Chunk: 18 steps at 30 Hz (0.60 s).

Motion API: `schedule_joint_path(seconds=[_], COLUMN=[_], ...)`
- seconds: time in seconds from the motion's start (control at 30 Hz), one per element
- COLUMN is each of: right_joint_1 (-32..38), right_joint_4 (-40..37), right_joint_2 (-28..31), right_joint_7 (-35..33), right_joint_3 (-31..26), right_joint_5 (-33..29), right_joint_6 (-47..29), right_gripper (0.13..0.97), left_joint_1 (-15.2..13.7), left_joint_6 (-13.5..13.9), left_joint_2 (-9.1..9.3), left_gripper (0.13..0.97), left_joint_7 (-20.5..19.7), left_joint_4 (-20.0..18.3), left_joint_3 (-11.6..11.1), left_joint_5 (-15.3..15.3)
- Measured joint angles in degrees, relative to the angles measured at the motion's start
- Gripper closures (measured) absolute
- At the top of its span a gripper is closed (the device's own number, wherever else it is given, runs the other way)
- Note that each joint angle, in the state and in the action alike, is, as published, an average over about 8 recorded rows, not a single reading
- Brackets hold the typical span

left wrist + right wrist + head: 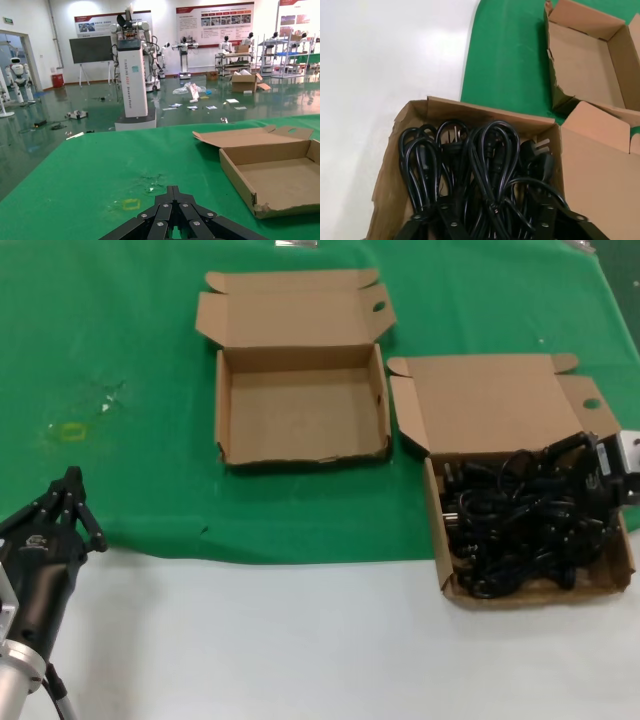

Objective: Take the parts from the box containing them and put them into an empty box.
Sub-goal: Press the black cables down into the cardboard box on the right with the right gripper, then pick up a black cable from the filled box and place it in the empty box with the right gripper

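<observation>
Two grippers: right gripper (600,465) low over glossy black cords (520,525) coiled in the full corrugated box (620,585), fingers spread wide. Beyond it, the empty box (300,405). Left gripper (70,502) parked, pinched closed.

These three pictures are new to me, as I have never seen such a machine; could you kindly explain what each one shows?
It is a two-armed robot at a table with a green cloth. The head view looks down from its head. Its left claw rests idle near the cloth's front edge; the left wrist view looks past it, with a hall of other robots behind. The right claw sits over the box of black power cords, open above the coils in the right wrist view, holding nothing that I can see. The empty box stands open to its left.
</observation>
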Motion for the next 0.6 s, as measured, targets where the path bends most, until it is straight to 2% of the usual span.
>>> schedule_joint_path(seconds=[0.03, 0.3, 0.6], right_joint_1=[-0.1, -1.4, -2.6], right_joint_4=[0.2, 2.0, 5.1], right_joint_2=[0.1, 0.8, 1.5], right_joint_7=[0.1, 0.9, 3.0], right_joint_3=[0.1, 0.7, 1.3], right_joint_5=[-0.1, -0.5, -0.7], right_joint_6=[0.0, 0.5, 0.7], right_gripper=[0.496, 0.707, 0.846], left_joint_1=[0.0, 0.0, 0.0], left_joint_6=[0.0, 0.0, 0.0], left_joint_2=[0.0, 0.0, 0.0], left_gripper=[0.953, 0.953, 0.953], left_joint_7=[0.0, 0.0, 0.0], left_joint_4=[0.0, 0.0, 0.0], left_joint_3=[0.0, 0.0, 0.0], left_joint_5=[0.0, 0.0, 0.0])
